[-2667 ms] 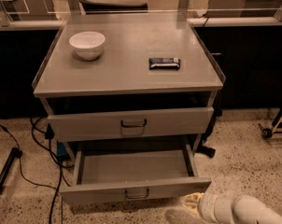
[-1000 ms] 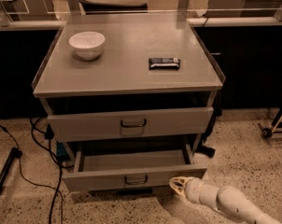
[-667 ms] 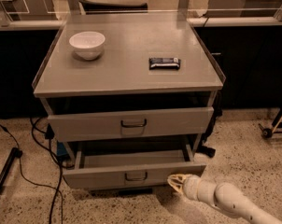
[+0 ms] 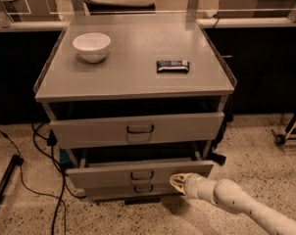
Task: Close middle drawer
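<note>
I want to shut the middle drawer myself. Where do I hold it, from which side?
Hold the small wire handle at the centre of the middle drawer front, coming straight from the front; the flat panel offers no other grip. The gripper sits by that panel's right end.

The pincer (image 4: 177, 182) sits at the middle drawer (image 4: 104, 174) front, seemingly touching it. The top drawer (image 4: 89, 130) juts out overhead. Cables (image 4: 55, 214) clutter the floor (image 4: 258, 151) at left; its right side lies open.
</note>
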Available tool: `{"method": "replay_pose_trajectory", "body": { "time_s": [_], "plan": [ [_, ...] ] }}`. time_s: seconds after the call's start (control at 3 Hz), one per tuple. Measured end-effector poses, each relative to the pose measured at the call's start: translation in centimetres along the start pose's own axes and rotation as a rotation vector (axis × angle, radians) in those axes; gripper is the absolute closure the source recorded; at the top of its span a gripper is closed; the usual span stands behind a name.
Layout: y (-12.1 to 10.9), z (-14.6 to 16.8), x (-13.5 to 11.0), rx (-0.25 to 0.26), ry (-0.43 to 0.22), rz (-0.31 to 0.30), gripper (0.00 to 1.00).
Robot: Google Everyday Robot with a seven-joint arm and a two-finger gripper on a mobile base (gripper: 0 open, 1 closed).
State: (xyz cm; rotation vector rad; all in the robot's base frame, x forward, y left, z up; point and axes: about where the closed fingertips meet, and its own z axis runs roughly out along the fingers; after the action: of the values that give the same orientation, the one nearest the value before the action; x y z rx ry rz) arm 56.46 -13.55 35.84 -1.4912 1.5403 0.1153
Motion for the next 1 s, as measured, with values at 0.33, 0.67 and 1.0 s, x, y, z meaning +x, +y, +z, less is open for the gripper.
{"method": "replay_pose_trajectory", "body": {
  "time_s": [0.33,0.67,1.0],
  "plan": [
    [-1.3,2.1,-0.5,-0.020,0.027,-0.039,1.00],
    [-2.4,4.1,-1.1,-0.041,0.050,-0.076,1.00],
    [-3.2,5.7,-1.9,-0.060,0.069,-0.111,1.00]
  ]
}}
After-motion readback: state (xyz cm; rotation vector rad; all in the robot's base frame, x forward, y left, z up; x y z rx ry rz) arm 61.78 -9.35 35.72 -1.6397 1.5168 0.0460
